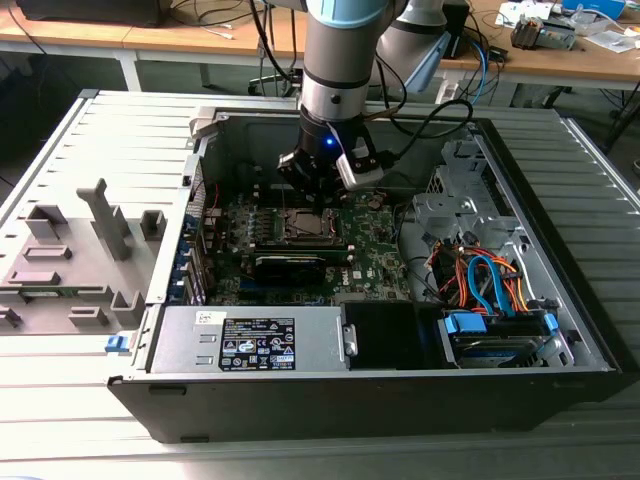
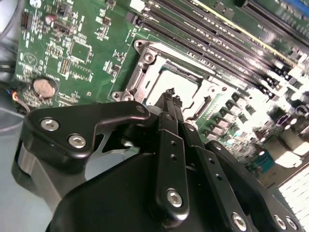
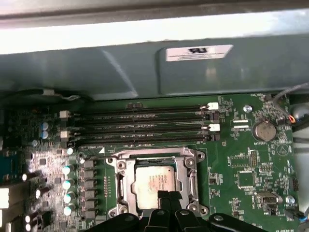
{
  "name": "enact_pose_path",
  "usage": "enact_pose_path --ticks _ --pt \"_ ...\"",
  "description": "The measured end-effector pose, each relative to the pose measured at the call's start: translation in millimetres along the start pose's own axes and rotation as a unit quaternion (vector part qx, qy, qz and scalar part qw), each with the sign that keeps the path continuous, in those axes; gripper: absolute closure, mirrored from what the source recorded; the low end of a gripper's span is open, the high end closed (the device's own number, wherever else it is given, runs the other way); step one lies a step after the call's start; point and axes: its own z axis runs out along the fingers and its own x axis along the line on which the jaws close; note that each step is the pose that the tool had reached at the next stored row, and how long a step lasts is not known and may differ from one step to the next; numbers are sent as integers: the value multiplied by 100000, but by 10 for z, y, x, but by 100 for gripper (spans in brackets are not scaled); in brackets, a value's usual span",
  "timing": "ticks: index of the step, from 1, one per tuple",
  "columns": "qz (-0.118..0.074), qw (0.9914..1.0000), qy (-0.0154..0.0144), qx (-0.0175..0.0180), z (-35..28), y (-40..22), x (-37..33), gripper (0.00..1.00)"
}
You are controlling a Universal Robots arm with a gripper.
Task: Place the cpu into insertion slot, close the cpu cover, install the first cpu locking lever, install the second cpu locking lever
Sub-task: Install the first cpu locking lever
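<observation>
Gripper (image 3: 168, 197) hovering just above the insertion slot (image 3: 155, 182) on the green motherboard (image 3: 251, 164), fingers pressed together and empty, with the silver cpu (image 3: 153, 181) seated inside under its metal frame.

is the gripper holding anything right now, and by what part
Nothing is held. The gripper has its fingers together just above the cpu, which sits in the insertion slot.
</observation>
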Motion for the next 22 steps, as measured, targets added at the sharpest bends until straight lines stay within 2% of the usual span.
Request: enact_pose_path --ticks 1,5,8,11,16,18,20,22 --pt "-494 99999 12 17 0 0 0 89" --pt "-535 99999 1 9 -5 1 3 89" --pt "-538 99999 -98 13 -61 2 26 89" --pt "-535 99998 -211 4 -76 1 72 89" --pt "-543 99997 -582 11 -87 0 199 89" --pt "-544 99996 -703 15 -92 4 226 89" --pt "-554 99995 -832 142 -97 19 258 89" --pt "-549 99993 -874 583 -98 52 278 89"
